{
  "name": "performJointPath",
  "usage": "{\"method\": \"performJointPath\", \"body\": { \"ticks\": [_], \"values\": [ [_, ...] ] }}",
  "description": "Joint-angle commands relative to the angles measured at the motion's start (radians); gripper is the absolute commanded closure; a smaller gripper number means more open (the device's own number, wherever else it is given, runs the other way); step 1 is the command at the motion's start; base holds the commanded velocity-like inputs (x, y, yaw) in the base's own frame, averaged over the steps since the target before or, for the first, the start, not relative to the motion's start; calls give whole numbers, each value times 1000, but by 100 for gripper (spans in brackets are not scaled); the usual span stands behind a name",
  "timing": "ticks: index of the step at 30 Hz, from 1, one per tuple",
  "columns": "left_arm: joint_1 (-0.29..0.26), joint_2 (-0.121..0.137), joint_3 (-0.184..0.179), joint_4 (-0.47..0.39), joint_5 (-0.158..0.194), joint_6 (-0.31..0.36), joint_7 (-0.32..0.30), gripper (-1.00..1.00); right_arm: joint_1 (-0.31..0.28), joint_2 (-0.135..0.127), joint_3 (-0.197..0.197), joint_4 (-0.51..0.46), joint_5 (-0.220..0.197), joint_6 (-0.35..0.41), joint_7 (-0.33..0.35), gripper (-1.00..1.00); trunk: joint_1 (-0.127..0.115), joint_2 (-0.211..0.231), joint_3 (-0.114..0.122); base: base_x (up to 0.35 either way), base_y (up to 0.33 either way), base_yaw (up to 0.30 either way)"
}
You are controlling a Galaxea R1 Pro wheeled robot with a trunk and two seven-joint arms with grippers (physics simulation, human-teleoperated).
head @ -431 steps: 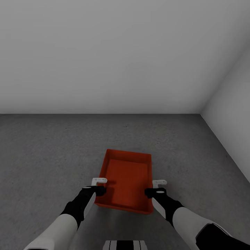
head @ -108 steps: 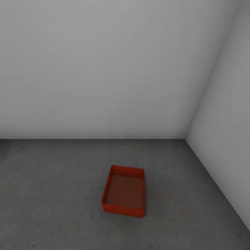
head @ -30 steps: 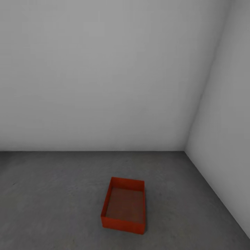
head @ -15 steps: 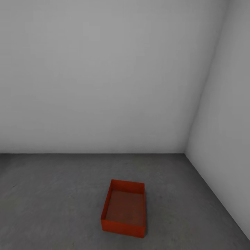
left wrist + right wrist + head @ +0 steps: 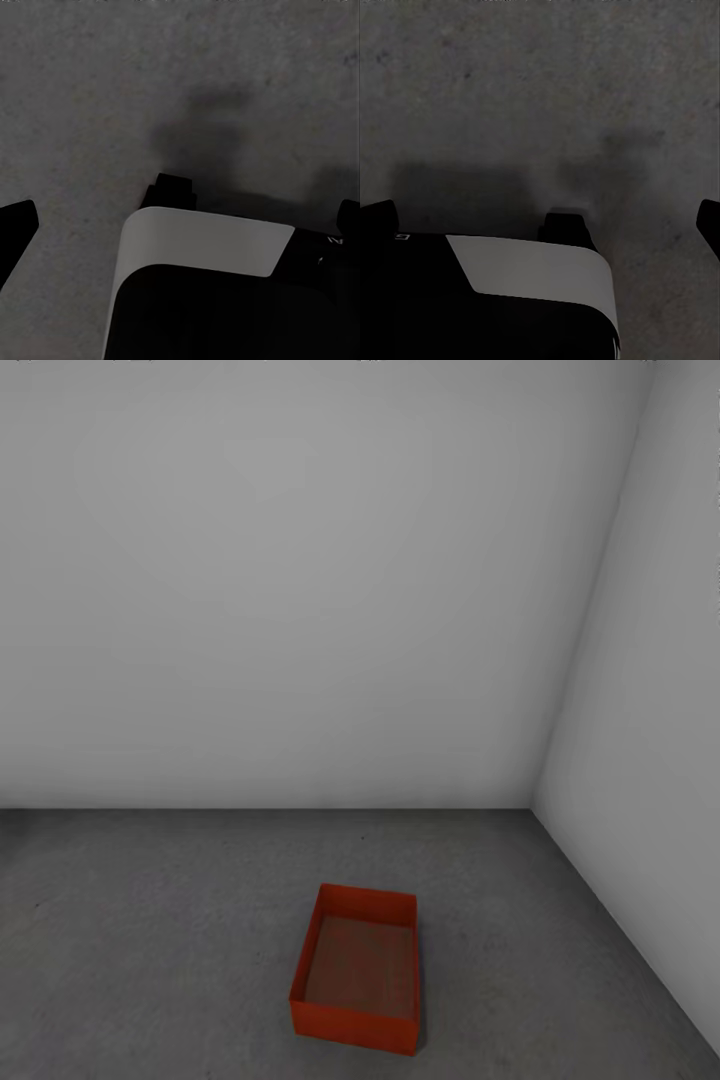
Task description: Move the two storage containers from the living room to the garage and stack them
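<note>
In the head view, one orange-red storage container (image 5: 357,971) sits open side up on the dark grey garage floor (image 5: 150,940), straight ahead and slightly right of centre, long axis running away from the robot toward the white wall (image 5: 300,590), about equally placed for either arm. Against the picture from a second ago it lies lower in frame and more wall shows, which reads as camera movement. The left wrist view shows the left tool (image 5: 176,225) with tips spread wide over bare floor; the right wrist view shows the right tool (image 5: 547,221) likewise apart and empty.
</note>
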Motion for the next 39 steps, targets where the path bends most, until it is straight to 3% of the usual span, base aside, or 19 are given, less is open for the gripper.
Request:
{"method": "performJointPath", "body": {
  "ticks": [1,16,39],
  "values": [
    [-1,0,0,0,6,4,2,-100,-1,1,8,3,-9,-5,-1,-100,0,0,1,0,0,0],
    [-1,2,0,0,6,2,3,-100,-1,-1,8,3,-9,-5,-3,-100,0,0,23,0,0,0],
    [-1,2,0,0,8,3,2,-100,-1,-2,8,3,-9,-3,-3,-100,0,0,24,0,0,0]
  ]
}}
